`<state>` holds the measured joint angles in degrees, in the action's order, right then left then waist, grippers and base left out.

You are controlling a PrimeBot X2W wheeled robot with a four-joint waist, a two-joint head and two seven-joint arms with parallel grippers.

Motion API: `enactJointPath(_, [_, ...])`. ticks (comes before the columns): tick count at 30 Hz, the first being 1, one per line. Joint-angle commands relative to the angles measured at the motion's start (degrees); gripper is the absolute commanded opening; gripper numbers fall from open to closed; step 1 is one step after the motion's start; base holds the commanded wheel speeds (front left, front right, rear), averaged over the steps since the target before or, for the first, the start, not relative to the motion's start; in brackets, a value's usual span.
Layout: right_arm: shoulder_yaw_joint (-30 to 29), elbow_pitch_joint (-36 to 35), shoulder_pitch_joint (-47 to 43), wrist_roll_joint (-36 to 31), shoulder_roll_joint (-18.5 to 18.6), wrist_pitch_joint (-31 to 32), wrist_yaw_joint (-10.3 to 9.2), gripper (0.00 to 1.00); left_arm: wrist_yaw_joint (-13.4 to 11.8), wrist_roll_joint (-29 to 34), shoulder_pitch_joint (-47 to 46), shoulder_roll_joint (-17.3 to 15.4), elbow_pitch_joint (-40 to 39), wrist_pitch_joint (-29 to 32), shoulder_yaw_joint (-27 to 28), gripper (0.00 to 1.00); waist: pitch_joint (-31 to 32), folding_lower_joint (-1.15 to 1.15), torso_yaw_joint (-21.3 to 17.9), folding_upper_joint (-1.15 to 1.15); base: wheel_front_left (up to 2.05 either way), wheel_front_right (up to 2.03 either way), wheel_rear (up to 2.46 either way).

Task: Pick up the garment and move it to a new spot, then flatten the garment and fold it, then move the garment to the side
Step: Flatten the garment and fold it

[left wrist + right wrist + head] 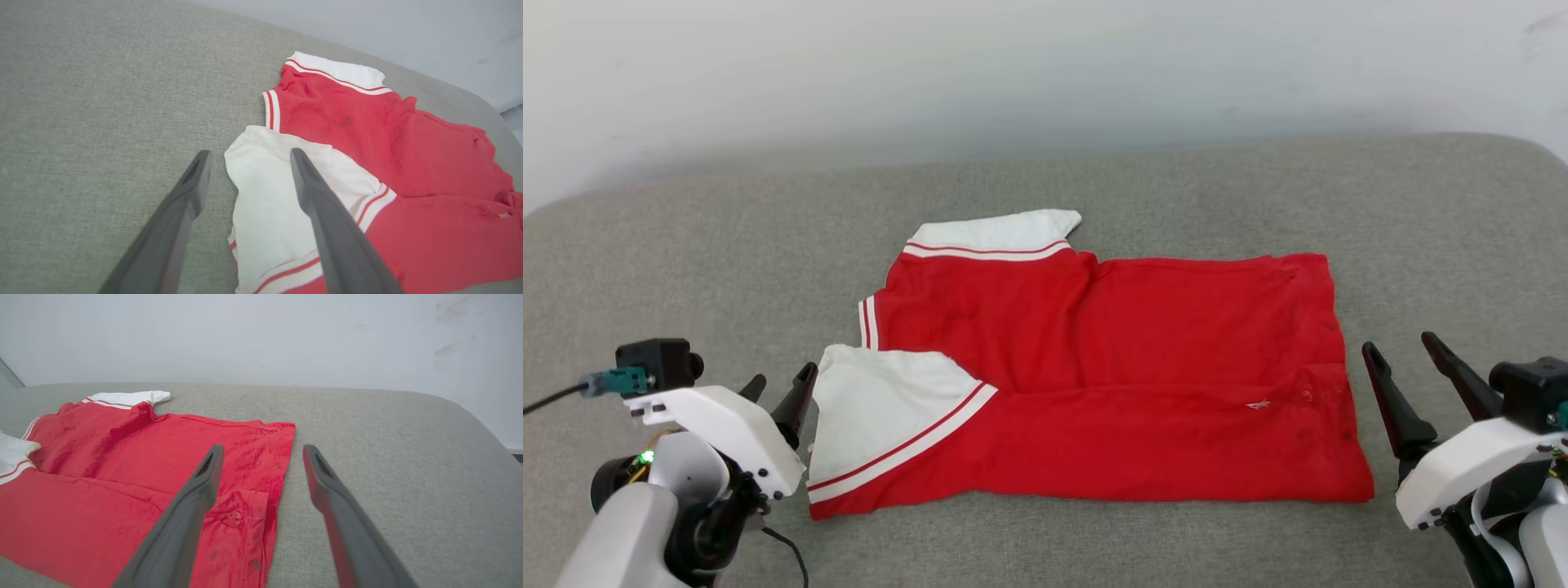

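Grey cushion (686, 269) carries the garment (1111, 384) at centre, half folded. The left gripper (783, 382) and right gripper (1401, 343) flank it, jaws apart and empty. Folding seems underway; next comes regrasping an edge.

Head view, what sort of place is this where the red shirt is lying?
Likely an indoor workspace for folding practice, not clearly a home: a broad grey fabric-covered surface with rounded corners, a bare pale wall behind it, and the red garment lying on it.
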<state>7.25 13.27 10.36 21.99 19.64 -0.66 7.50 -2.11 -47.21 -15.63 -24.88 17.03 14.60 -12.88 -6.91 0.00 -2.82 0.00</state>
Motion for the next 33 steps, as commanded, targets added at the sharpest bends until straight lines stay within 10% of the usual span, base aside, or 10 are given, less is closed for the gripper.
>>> enactJointPath(1, [-0.58, -0.91, -0.97, -0.5, -0.68, -0.36, -0.02, 1.0, -0.21, -0.51, 0.46, -0.46, -1.03, 1.18, -0.18, 1.0, 1.05, 0.0, -0.48, 0.0, 0.0, 0.0, 0.0])
enactJointPath(11, [-3.49, -12.94, -6.78, -5.53, -6.62, 0.61, -0.02, 1.0, -3.37, -3.69, 4.08, -10.18, -7.82, 21.92, -2.11, 1.0, 0.49, 0.0, -4.13, 0.0, 0.0, 0.0, 0.0])
enactJointPath(23, [-3.82, -18.03, -5.94, -5.62, -8.91, 2.34, -0.02, 1.0, -5.54, -7.94, 6.8, -9.12, -5.07, 30.85, -4.22, 1.0, -6.04, 0.0, -7.7, 0.0, 0.0, 0.0, 0.0])
enactJointPath(24, [-4.04, -17.91, -5.77, -5.33, -8.8, 2.59, -0.02, 1.0, -5.45, -8.54, 6.99, -8.26, -4.93, 31.41, -4.55, 0.46, -6.22, 0.0, -7.71, 0.0, 0.0, 0.0, 0.0])
enactJointPath(26, [-4.72, -17.7, -5.71, -4.81, -8.46, 3.19, -0.02, 1.0, -4.86, -9.4, 7.03, -7.01, -4.94, 31.01, -4.75, 0.0, -6.46, 0.0, -7.55, 0.0, 0.0, 0.0, 0.0])
enactJointPath(33, [-7.61, -15.98, -5.79, 0.35, -5.76, 10.25, -0.02, 1.0, -3.92, -7.36, 6.25, -6.78, -6.81, 25.06, -3.34, 0.0, -5.15, 0.0, -5.35, 0.0, 0.0, 0.0, 0.0])
